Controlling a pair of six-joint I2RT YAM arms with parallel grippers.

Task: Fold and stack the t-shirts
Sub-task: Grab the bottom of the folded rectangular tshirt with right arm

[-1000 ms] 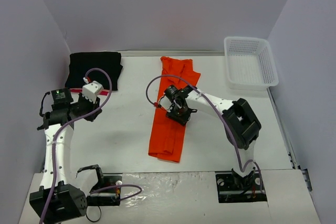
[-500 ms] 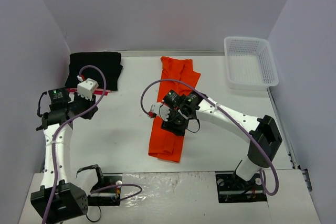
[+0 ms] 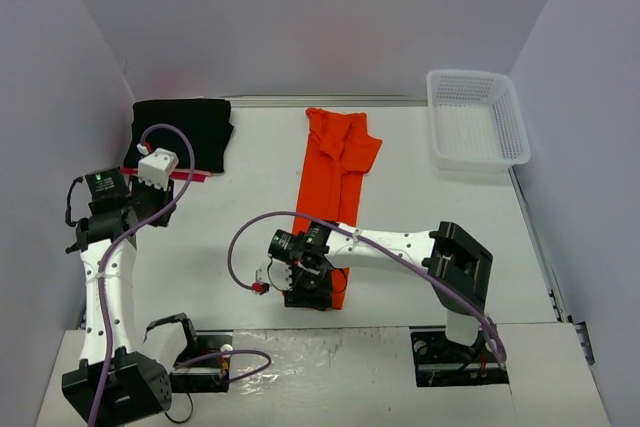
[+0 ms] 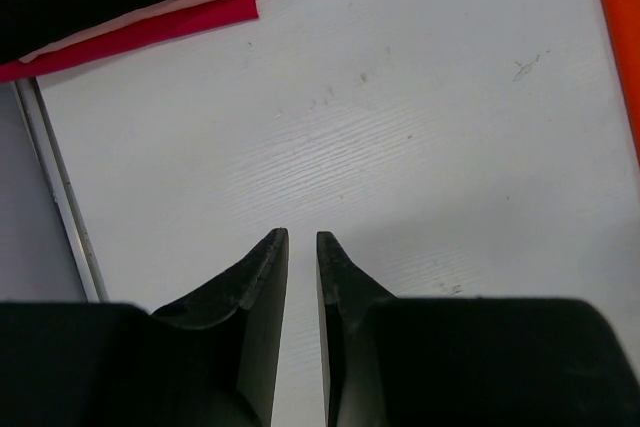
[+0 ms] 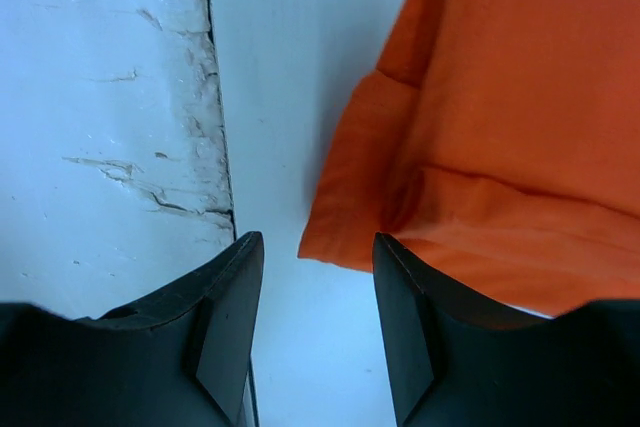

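Top external, table [image 3: 240, 217]: white, walled at the back and both sides; it carries both shirts and the basket.
Orange shirt [image 3: 335, 162]: folded into a long narrow strip that runs down the middle of the table from the far side toward the arms; the far end is rumpled, and the near end lies under the right arm's wrist.
Black shirt [image 3: 185, 127]: folded flat in the far left corner, well apart from the orange one.
Basket [image 3: 515, 122]: white mesh, in the far right corner.
Right arm [image 3: 400, 245]: stretched leftward, low over the strip's near end.
Left arm [image 3: 105, 277]: stands along the left edge, wrist near the black shirt.
Right end effector [image 5: 316, 239]: fingers apart, clamped on nothing; a near-end corner of the orange shirt lies just beyond the gap, beside the table's seam [image 5: 215, 97].
Left end effector [image 4: 300, 235]: fingers almost together with only a thin slit between them, nothing in it, over bare table.
Red cloth [image 4: 150, 27]: thin strip with a paler pink edge, showing from under the black shirt.
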